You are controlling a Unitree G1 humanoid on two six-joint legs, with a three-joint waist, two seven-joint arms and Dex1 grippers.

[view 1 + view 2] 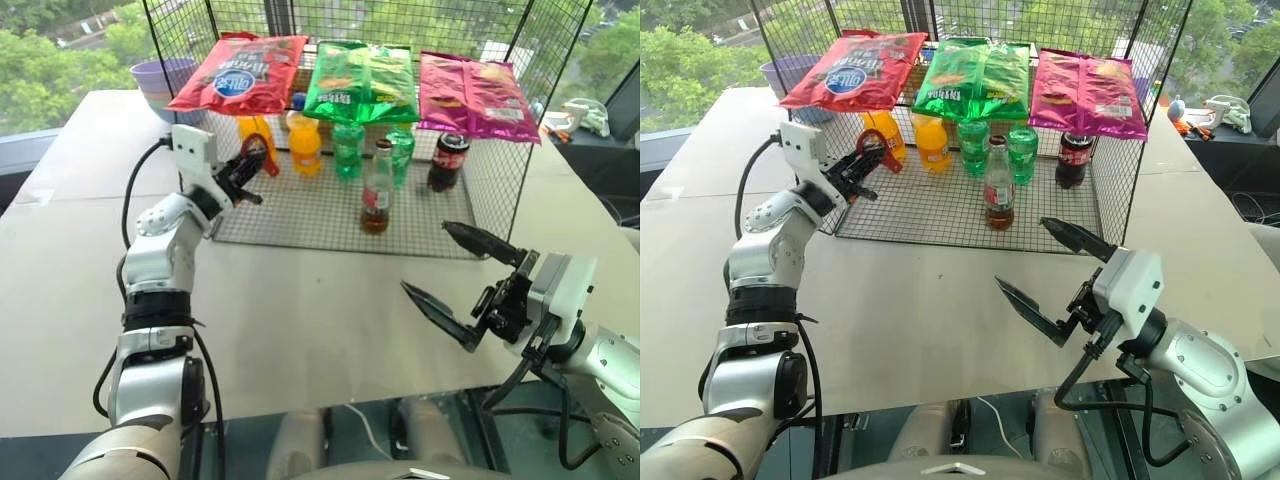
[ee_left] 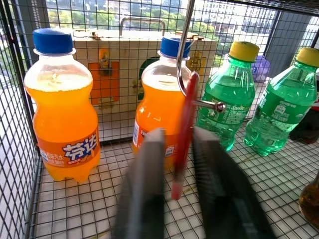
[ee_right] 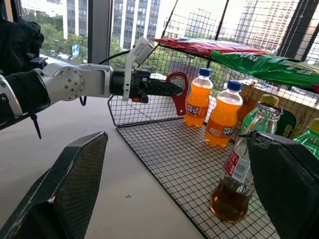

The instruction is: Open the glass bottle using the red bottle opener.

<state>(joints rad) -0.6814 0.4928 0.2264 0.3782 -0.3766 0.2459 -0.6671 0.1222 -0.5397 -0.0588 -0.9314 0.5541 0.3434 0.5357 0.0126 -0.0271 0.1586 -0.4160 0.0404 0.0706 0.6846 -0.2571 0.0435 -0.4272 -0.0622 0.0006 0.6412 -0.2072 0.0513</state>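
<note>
Wire rack [image 1: 300, 215] on the table [image 1: 300, 310]. Inside on its mesh floor: two orange soda bottles [image 2: 62, 107], blue caps, nearly full; two green bottles [image 2: 227, 97], yellow caps, full; a cola bottle [image 1: 447, 160], red cap, dark; and the glass bottle [image 1: 377, 190], which stands upright at the front edge of the mesh, near the middle, brown liquid low down, red label. Its cap is hard to make out in the head views. On top of the rack lie three chip bags: red [image 1: 240, 72], green [image 1: 358, 80], pink [image 1: 470, 92]. A purple bowl [image 1: 160, 80] sits behind the rack's left corner, contents not visible, partly cut off by the red bag.

The opener [image 2: 183, 134] hangs on a metal hook [image 2: 187, 59] at the rack's left side, in front of the orange sodas. Left claw [image 1: 250, 168] is closed on its handle; in the left wrist view the fingers [image 2: 144, 189] are blurred and the handle's lower end sits between them. Opener's ring shows red in the right wrist view.

Right claw [image 1: 455, 280] is spread wide, holding nothing, over the table in front of the rack, well apart from the glass bottle. In the right wrist view a finger covers part of the glass bottle's side; the far green bottle is cut off at the frame edge.
</note>
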